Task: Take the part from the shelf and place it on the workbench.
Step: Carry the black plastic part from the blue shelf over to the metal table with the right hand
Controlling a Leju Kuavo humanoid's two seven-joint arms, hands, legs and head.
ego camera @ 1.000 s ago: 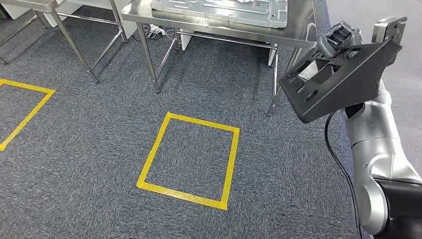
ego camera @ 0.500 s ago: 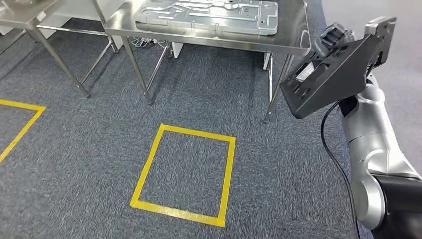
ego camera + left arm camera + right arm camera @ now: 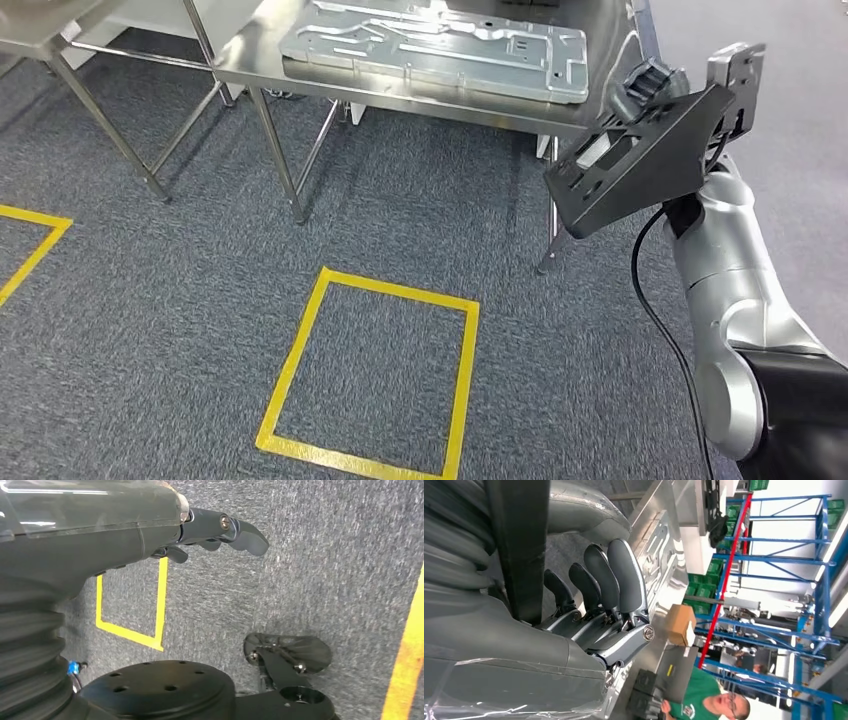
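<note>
Head view, looking down at grey carpet: my right hand (image 3: 668, 95) sits at about two o'clock, its fingers wrapped around a black plastic bracket-like part with cut-out slots (image 3: 640, 160). I carry the part raised and tilted, its slotted face turned toward me, well above the floor. I judge the height is meant to clear the edge of the stainless steel workbench (image 3: 560, 112), which stretches from eleven to one o'clock just beyond the part. A flat silver sheet-metal panel (image 3: 440, 45) already lies on that bench, so the open surface at its near right corner looks like the likely landing place. A square of yellow tape (image 3: 290, 375) marks the carpet at six o'clock, probably a standing mark in front of the bench.

From the right wrist, dark fingers (image 3: 624, 575) curl over a black edge of the part, with the bench's shiny top behind them.

From the left wrist, my left hand (image 3: 210, 530) hangs over the carpet, holding nothing, fingers loosely apart.

The part is not yet over the bench; carrying appears nearly done, with placing ahead.
</note>
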